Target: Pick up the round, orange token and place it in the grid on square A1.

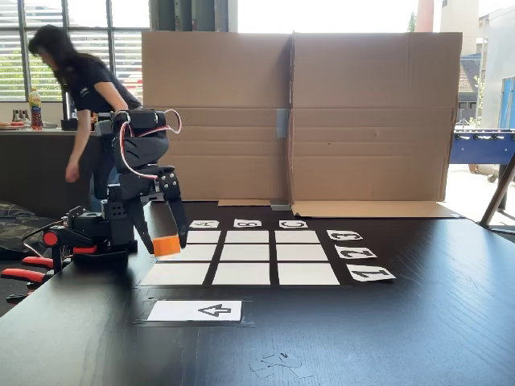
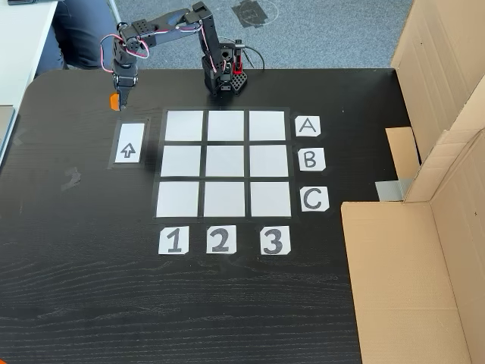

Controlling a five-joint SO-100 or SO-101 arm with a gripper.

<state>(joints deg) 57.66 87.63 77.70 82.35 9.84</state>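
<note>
In a fixed view from above, your gripper (image 2: 115,102) has its jaws clenched on the token (image 2: 114,100), held above the bare table (image 2: 76,250) just beyond the arrow card (image 2: 129,142) and off the grid (image 2: 225,164). Square A1 (image 2: 184,126) lies near, toward the A label. Swing too fast or loosen early and the token may drop, roll onto the wrong cell or off the nearby table edge. Open table surrounds you.
</note>
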